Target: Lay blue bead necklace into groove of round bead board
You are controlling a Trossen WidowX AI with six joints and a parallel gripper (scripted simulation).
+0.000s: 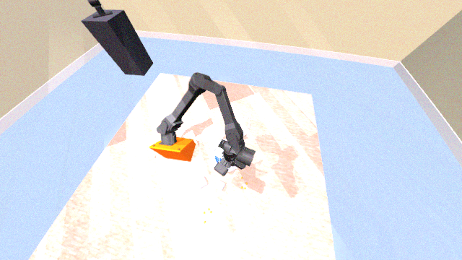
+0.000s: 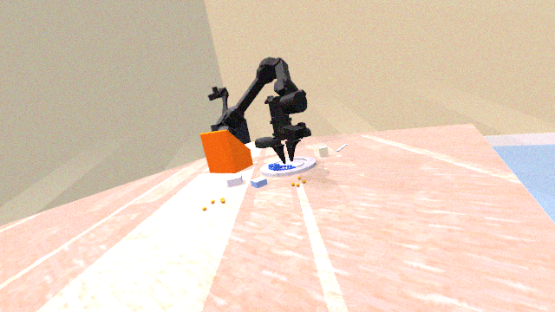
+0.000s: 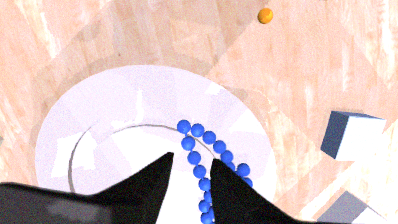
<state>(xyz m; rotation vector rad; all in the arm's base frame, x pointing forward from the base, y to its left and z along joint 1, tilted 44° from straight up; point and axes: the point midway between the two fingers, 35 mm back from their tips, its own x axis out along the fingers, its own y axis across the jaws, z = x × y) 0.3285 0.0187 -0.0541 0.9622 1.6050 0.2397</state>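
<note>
The blue bead necklace (image 1: 217,159) (image 2: 274,166) (image 3: 209,137) lies bunched on one side of the round bead board, with a narrow loop of two strands reaching toward the middle. The white round board (image 2: 277,174) (image 3: 100,100) lies flat; its thin groove line shows in the wrist view. My gripper (image 2: 288,162) (image 3: 192,161) is partly open just above the board, with nothing held. In the wrist view one strand runs through the gap between the fingertips, and the right finger covers part of the loop. In the top view the hand hides most of the board.
A blue-grey block (image 2: 259,183) (image 3: 357,137) and a white block (image 2: 234,181) lie near the board. Small orange beads (image 1: 246,183) (image 2: 297,185) (image 3: 265,16) lie beside it. A pale block (image 2: 323,151) and a thin white bar (image 2: 342,147) are behind. An orange block (image 1: 180,152) (image 2: 221,152) stands at the arm's base.
</note>
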